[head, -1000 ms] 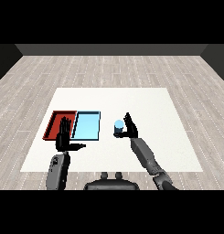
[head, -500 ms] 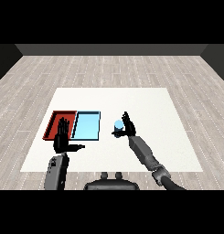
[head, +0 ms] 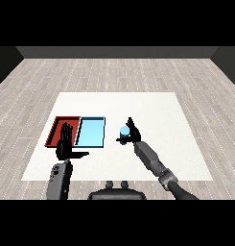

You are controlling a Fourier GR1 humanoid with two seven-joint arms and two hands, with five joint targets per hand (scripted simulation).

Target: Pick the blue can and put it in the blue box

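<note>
Two trays (head: 92, 132) side by side (red left), right hand (head: 133, 132) curled round blue can (head: 124, 132), left hand (head: 66, 146) spread.

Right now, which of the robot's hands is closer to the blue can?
The right hand is right against the blue can, its fingers around it. The left hand is far off, beyond the light blue tray.

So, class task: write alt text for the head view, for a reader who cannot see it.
The robot's right hand curls round a blue can on a white table, right of a light blue tray that lies beside a red tray. The left hand is held open near the red tray.
</note>
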